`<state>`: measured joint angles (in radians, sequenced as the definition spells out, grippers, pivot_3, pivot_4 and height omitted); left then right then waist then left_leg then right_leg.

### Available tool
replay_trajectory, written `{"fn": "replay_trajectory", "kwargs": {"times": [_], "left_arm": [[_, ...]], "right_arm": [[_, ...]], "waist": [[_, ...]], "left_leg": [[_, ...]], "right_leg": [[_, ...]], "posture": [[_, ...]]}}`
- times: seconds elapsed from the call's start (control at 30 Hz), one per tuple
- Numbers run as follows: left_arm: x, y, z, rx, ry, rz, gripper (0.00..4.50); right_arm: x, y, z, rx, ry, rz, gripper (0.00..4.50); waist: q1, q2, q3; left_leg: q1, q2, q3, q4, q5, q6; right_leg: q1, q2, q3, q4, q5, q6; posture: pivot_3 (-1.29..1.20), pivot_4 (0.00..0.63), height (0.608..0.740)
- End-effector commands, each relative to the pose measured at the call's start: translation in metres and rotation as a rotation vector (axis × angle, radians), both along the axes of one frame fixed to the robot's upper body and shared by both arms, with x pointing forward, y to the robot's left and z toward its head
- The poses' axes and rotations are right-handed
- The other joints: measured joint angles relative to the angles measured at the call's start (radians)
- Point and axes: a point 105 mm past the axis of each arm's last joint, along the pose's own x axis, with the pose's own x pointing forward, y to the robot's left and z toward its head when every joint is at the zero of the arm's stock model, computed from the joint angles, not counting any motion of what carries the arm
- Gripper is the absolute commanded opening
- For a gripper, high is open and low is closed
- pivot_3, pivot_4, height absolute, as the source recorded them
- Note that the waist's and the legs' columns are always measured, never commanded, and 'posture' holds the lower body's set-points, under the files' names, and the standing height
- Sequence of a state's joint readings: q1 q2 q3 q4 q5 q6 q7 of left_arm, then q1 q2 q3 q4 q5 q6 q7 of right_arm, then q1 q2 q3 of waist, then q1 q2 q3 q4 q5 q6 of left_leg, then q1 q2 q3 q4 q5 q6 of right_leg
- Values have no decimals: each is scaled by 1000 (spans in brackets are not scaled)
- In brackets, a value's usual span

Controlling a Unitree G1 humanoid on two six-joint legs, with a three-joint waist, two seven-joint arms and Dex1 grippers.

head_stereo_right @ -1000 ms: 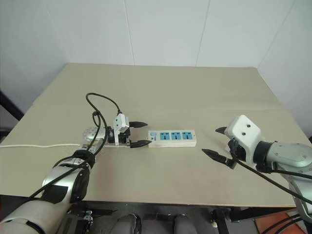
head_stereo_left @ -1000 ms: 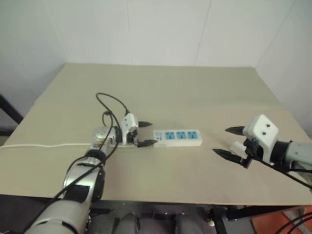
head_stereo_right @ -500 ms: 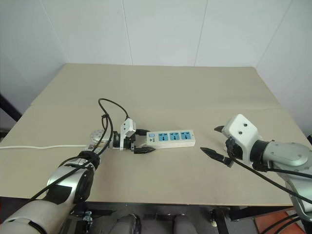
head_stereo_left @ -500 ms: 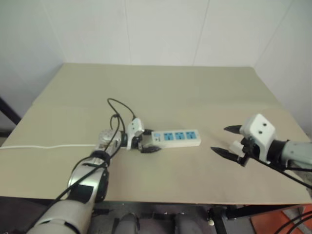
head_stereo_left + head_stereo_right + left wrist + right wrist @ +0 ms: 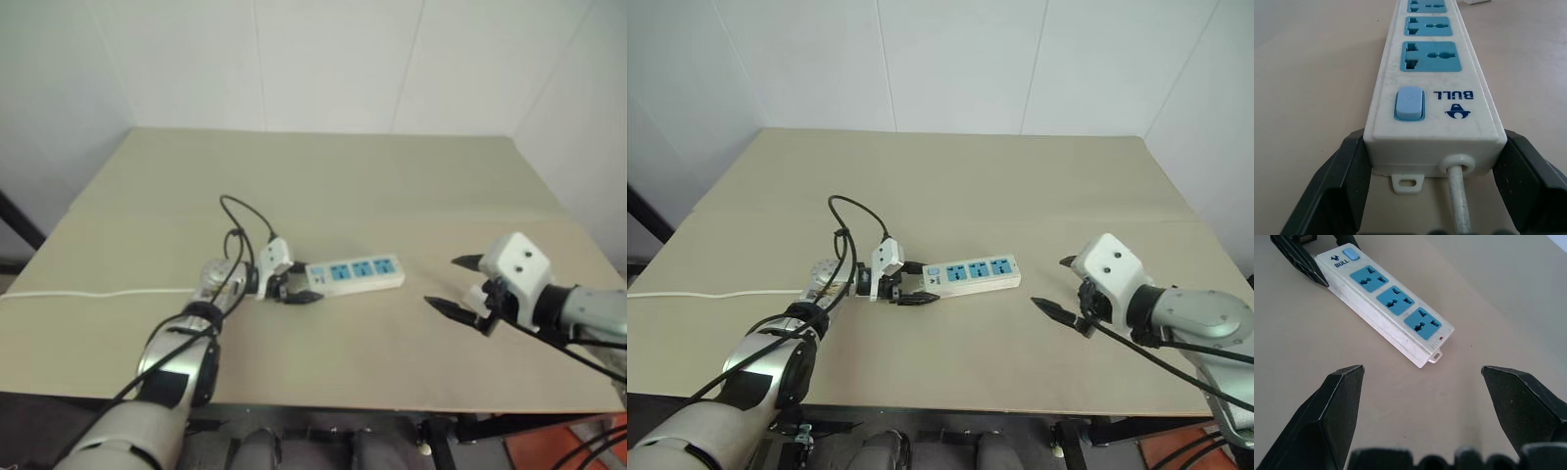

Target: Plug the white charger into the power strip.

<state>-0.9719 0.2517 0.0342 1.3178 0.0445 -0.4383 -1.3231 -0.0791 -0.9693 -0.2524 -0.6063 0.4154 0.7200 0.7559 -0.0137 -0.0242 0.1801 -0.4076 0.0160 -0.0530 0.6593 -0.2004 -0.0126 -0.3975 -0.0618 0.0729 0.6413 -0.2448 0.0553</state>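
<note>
The power strip [image 5: 358,273] is a white bar with three blue sockets, lying near the middle of the tan table [image 5: 323,186]. My left gripper [image 5: 299,287] is at its switch-and-cord end. In the left wrist view both black fingers [image 5: 1342,166] press against the sides of that end, shut on the strip [image 5: 1435,83]. My right gripper [image 5: 442,281] hovers to the right of the strip and clear of it, open. Nothing lies between its fingers [image 5: 1337,396], which point toward the strip [image 5: 1393,301]. The white charger is on the table by my right gripper.
The strip's thin white cord [image 5: 98,292] runs left across the table to its edge. A black cable [image 5: 240,211] loops above my left wrist. The table's front edge [image 5: 392,406] is close below both grippers. White walls stand behind the table.
My left gripper slid right to the strip's cord end and closed on its sides. The strip's far end swung slightly away from me. The right gripper stayed put and open.
</note>
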Motion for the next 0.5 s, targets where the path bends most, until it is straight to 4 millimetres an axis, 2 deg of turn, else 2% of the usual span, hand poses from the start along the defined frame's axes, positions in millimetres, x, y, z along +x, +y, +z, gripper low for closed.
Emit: {"fn": "replay_trajectory", "kwargs": {"times": [0.03,0.13,0.23,0.37,0.5], "left_arm": [[-9,3,8,-78,-9,-67,3291],[-20,12,10,-39,-59,-141,3291],[-27,16,11,0,-91,-98,3291],[-51,18,10,60,-69,-73,3291],[-55,16,11,66,-41,39,3291]], "right_arm": [[-3,4,7,-16,-42,6,4500],[-4,6,4,-11,-34,7,4500],[-3,8,-1,-11,-25,12,4500],[0,12,-4,-2,-17,28,4500],[4,15,-7,-8,-9,43,4500]], "waist": [[0,0,0],[-5,0,0],[-9,0,0],[-14,0,0],[-7,0,0]], "left_leg": [[0,0,0,0,0,0],[-3,0,0,0,0,0],[-4,1,0,0,0,0],[-4,1,0,0,0,0],[-3,1,0,0,0,0]], "right_leg": [[-1,0,0,0,0,0],[-3,0,0,1,0,0],[-6,0,1,1,0,-1],[-6,0,1,2,0,-1],[-5,0,1,3,0,-1]], "posture": [[0,150,740],[0,150,740],[0,150,740],[0,150,740],[0,150,740]]}}
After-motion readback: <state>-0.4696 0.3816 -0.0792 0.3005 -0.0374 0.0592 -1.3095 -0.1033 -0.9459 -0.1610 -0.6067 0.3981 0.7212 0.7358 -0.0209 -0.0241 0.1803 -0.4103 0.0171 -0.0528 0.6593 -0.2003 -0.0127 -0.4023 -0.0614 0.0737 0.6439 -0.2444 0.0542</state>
